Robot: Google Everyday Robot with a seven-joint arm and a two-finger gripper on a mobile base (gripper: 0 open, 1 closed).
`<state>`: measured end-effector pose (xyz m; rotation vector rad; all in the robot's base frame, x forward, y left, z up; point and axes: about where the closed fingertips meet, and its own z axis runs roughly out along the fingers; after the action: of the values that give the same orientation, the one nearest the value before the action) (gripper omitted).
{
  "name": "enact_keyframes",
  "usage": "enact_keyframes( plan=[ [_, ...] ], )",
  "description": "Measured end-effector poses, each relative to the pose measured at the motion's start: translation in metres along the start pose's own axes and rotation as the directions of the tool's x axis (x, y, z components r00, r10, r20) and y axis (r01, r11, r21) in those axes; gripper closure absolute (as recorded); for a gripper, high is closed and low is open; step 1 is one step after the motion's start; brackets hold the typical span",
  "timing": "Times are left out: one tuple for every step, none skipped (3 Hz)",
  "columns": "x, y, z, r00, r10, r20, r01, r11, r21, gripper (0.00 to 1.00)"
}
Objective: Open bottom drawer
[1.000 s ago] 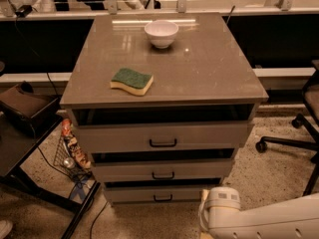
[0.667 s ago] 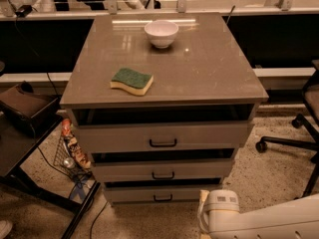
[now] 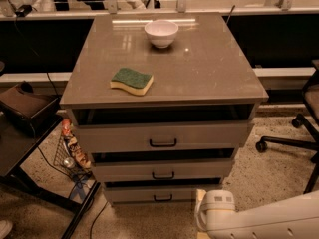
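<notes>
At the far left, a dark side table [image 3: 20, 133] stood beside the cabinet [image 3: 164, 101], with a wire basket [image 3: 70, 153] of packets between the two at floor level. On the cabinet top, a green and yellow sponge [image 3: 131, 80] lay left of centre, near the front edge. A white bowl [image 3: 161, 33] sat upright near the rear edge, well apart from the sponge.

The cabinet front carried three drawers, each with a dark gap above its front. The top drawer [image 3: 162, 136] had the tallest front, and the middle drawer [image 3: 162, 170] sat below it. The bottom drawer [image 3: 149, 194] was the lowest, just above the floor, with its black bar handle [image 3: 163, 198] centred on the front.

The white robot arm [image 3: 264, 220] entered from the lower right, and its rounded joint [image 3: 218, 208] sat just right of the bottom drawer. The gripper lay at the bottom edge, and it was fully open. An office chair base [image 3: 294, 138] stood at the far right.
</notes>
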<state>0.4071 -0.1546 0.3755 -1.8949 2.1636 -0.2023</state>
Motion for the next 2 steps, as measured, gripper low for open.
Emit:
enact_keyframes(
  plan=[
    [-0.008, -0.011, 0.051, 0.998, -0.044, 0.04, 0.043, 0.999, 0.008, 0.0],
    [-0.019, -0.014, 0.101, 0.994, -0.088, 0.072, 0.087, 0.9961, 0.016, 0.0]
  ],
)
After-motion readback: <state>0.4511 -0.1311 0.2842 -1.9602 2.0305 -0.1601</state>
